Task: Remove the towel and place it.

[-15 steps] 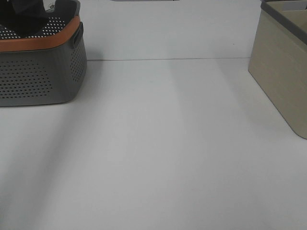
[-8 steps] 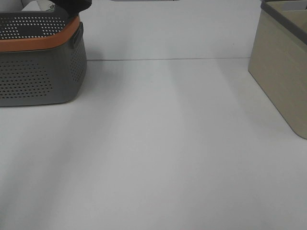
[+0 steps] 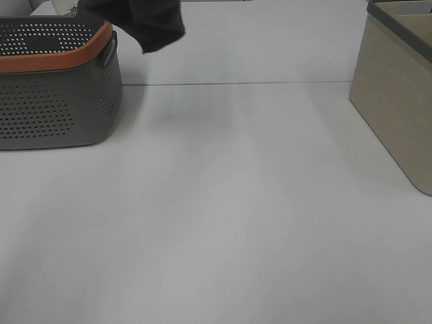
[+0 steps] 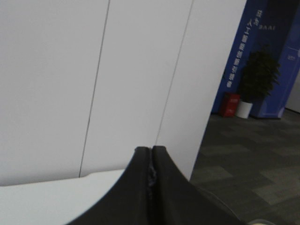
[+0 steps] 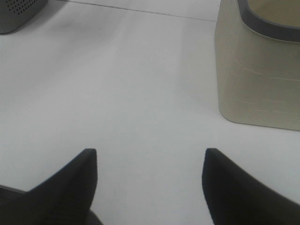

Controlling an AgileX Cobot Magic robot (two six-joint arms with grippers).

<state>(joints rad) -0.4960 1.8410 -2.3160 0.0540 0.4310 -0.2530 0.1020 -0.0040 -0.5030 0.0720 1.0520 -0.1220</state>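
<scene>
The dark towel (image 3: 145, 20) hangs in the air at the top of the exterior high view, just right of the grey perforated basket (image 3: 54, 108) with its orange rim; its lower corner dangles past the basket's right edge. The arm holding it is out of that view. In the left wrist view my left gripper (image 4: 151, 152) has its jaws pressed together, with a thin scrap of dark cloth (image 4: 151, 178) pinched in the seam. It points at a white wall, high above the table. My right gripper (image 5: 150, 152) is open and empty, well above the white table.
A beige bin (image 3: 398, 101) with a grey rim stands at the right edge of the table and also shows in the right wrist view (image 5: 262, 79). The basket's corner (image 5: 18, 9) shows there too. White tabletop (image 3: 236, 202) lies between basket and bin.
The towel has been lifted out of the basket and carried up and to the right. It now hangs beyond the basket's right edge. The right gripper's side is unchanged.
</scene>
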